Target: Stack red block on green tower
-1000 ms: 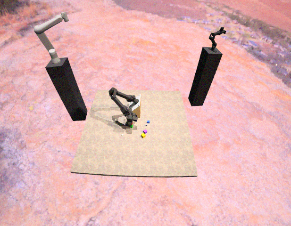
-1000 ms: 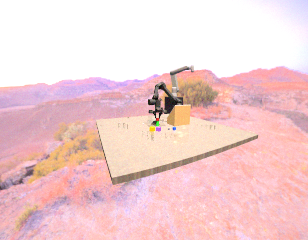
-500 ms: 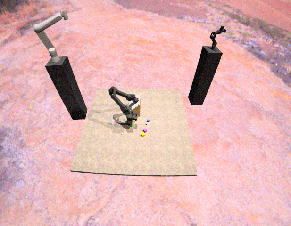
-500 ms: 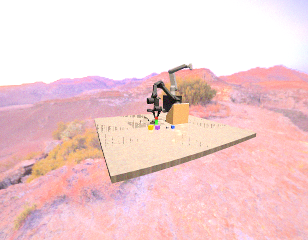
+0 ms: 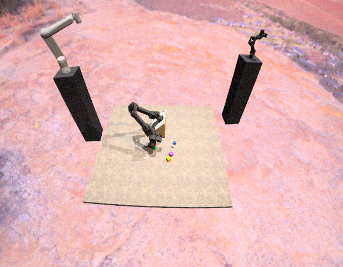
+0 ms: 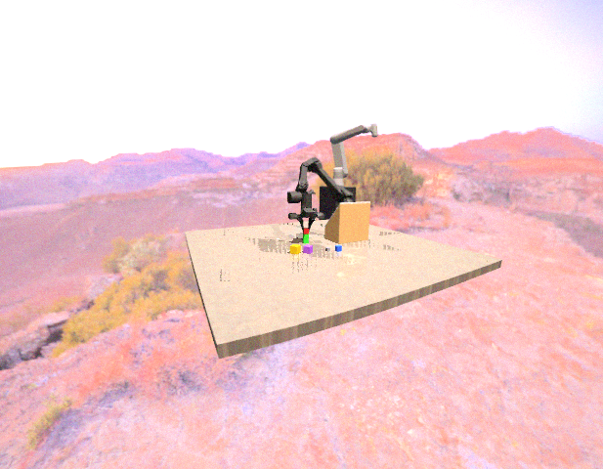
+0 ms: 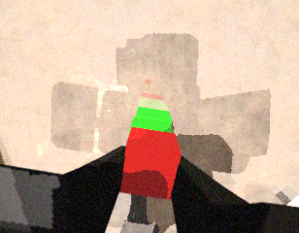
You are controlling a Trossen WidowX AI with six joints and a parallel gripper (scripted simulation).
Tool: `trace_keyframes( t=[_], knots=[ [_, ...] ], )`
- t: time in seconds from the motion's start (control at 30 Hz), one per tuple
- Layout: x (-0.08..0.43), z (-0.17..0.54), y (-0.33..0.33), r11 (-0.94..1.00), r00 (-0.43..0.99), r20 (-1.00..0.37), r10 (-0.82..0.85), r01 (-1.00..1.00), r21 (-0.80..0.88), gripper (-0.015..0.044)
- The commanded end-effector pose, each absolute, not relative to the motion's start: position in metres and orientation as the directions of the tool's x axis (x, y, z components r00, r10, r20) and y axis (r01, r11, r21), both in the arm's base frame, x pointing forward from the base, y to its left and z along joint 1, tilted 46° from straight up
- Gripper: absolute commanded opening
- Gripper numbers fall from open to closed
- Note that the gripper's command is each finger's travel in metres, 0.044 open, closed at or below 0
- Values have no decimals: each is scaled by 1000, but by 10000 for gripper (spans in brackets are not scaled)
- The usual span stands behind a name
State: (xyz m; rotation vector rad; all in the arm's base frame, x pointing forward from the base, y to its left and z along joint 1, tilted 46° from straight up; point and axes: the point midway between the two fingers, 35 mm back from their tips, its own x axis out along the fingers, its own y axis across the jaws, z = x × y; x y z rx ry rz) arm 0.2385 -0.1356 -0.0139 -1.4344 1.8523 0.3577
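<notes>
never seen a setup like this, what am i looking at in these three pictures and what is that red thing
It is one dark jointed robot arm standing on a flat tan board set in open reddish country, with two more robot arms on tall black pillars off the board. The first picture looks down from high above, the second looks across from the side, and the third comes from a camera on the arm's wrist, looking past its end effector. The end effector is shut on a red block, holding it directly above a short green tower. The side view shows red right over green, but whether they touch cannot be told. Lying loose on the board are a yellow block, a purple block and a blue block. A tan wedge-shaped box stands under the arm's base.
</notes>
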Motion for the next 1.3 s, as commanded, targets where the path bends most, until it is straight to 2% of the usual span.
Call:
trace_keyframes(
  t=[0.0, 0.03, 0.6, 1.27],
  knots=[
    [238, -13, -135, 329, -90, -700, -708, -920, -215, 0],
    [239, -12, -133, 329, -90, -700, -708, -919, -215, 0],
    [239, -14, -135, 330, -87, -702, -707, -918, -219, 440],
    [239, -14, -135, 330, -87, -702, -707, -918, -219, 440]
  ],
)
